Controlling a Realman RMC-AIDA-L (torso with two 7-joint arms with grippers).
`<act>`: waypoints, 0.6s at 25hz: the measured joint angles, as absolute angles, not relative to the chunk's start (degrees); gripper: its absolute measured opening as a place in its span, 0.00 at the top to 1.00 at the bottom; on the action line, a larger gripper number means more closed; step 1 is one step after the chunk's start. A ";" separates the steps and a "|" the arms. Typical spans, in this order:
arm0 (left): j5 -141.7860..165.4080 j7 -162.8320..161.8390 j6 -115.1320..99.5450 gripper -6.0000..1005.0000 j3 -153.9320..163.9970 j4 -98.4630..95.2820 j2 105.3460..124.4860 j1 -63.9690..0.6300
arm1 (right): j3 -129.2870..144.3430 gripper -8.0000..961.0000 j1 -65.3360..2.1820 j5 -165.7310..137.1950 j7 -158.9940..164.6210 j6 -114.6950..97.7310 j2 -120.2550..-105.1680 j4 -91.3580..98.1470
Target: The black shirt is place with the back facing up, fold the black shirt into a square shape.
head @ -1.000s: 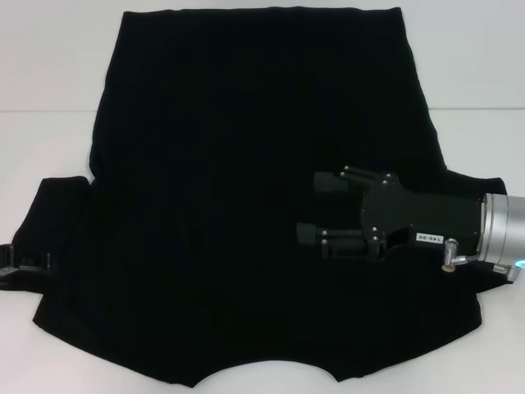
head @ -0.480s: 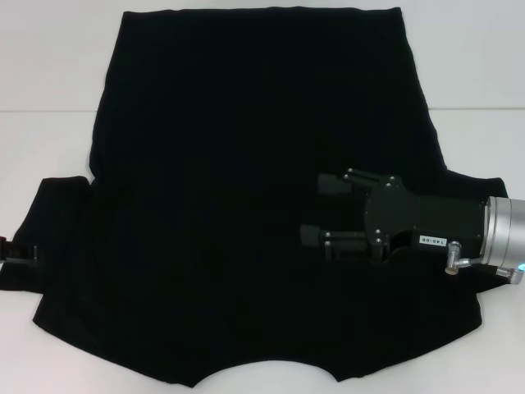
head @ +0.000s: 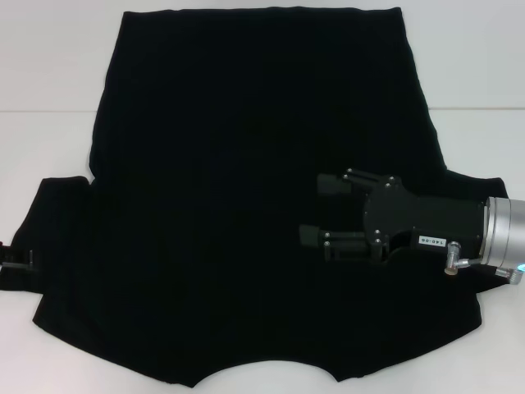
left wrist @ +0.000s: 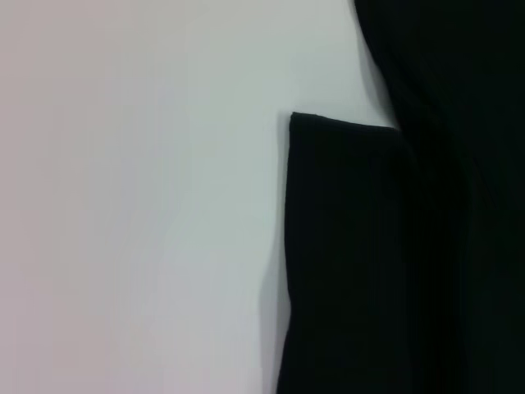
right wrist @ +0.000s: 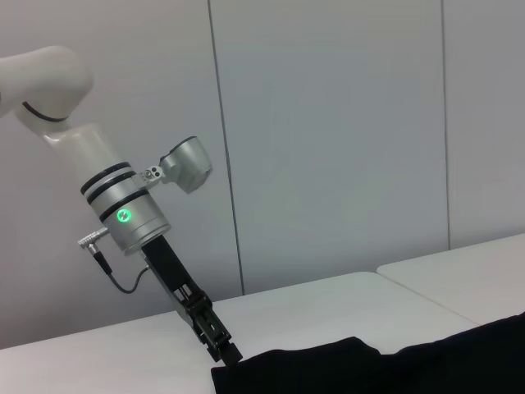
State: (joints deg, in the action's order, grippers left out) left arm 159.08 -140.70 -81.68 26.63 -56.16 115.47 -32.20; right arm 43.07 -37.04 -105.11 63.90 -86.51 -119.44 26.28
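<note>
The black shirt (head: 246,123) lies spread flat on the white table, its neckline curve at the near edge. My right gripper (head: 311,209) lies level over the shirt's right half, open, with fingers pointing left and nothing between them. My left gripper (head: 15,261) shows only as a sliver at the left edge, beside the left sleeve (head: 57,222). The right wrist view shows the left gripper (right wrist: 223,351) reaching down to the sleeve's edge (right wrist: 287,365). In the left wrist view the sleeve (left wrist: 353,263) lies flat on the table.
Bare white table (head: 49,66) shows on both sides of the shirt and beyond it. A seam between table panels (head: 41,111) runs across at the left. Grey wall panels (right wrist: 328,123) stand behind the table.
The right gripper has barely moved over the shirt. The left gripper has moved a little at the left edge by the sleeve. The shirt lies as before.
</note>
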 joint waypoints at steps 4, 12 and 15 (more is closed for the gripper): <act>159.09 -140.76 -81.26 0.13 26.68 -56.16 115.50 -31.92 | 43.06 0.05 -37.01 -105.09 63.90 -86.73 -119.44 26.35; 159.09 -140.77 -81.01 0.13 26.97 -56.08 115.65 -31.64 | 43.07 0.05 -37.00 -104.86 63.90 -87.21 -119.44 26.37; 159.08 -140.73 -80.94 0.13 26.99 -56.04 115.68 -31.64 | 43.07 0.05 -37.00 -104.85 63.90 -87.28 -119.45 26.37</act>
